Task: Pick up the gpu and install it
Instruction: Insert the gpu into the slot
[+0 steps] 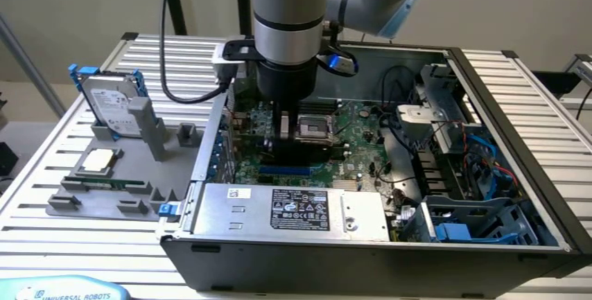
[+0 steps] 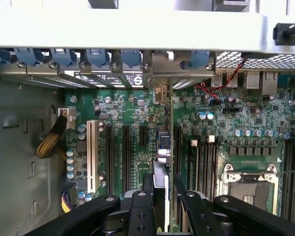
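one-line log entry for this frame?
phase: install | end effector: shut on gpu | gpu: edge-on, upright over motherboard slots | seated: cannot tell

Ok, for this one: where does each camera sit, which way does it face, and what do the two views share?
Exterior view: off the arm, above and outside the open computer case, looking down into it; the arm's column reaches down over the motherboard.
Wrist view: on the wrist, facing straight down the gripper onto the board; its black fingers clasp the gpu, seen edge-on over the slots.
Shared: the motherboard and its CPU socket.
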Motion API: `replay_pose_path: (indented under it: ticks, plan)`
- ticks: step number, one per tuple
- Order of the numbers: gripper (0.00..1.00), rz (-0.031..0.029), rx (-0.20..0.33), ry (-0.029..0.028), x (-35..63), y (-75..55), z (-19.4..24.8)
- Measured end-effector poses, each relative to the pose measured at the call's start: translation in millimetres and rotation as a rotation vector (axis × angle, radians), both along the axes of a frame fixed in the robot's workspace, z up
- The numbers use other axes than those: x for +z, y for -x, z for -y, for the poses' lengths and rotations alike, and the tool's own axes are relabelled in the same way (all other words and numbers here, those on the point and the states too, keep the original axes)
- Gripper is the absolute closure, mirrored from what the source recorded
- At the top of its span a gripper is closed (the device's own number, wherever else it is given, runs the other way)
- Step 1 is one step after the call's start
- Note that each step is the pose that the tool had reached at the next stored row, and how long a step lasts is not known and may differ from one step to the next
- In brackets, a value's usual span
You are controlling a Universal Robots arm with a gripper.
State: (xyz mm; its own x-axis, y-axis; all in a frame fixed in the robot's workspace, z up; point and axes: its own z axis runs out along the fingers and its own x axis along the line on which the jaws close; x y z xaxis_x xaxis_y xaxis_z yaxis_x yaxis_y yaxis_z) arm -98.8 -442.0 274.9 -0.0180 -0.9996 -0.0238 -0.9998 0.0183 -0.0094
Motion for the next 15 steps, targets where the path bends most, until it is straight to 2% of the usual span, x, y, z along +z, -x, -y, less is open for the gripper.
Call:
replay_pose_path:
  ticks: [5, 15]
  plan:
    - [0.74, -0.0019, 0.001, 0.0000, -5.1, 0.1, 0.0]
    - [0.74, -0.0049, 0.003, 0.0027, -9.1, 0.7, 0.0]
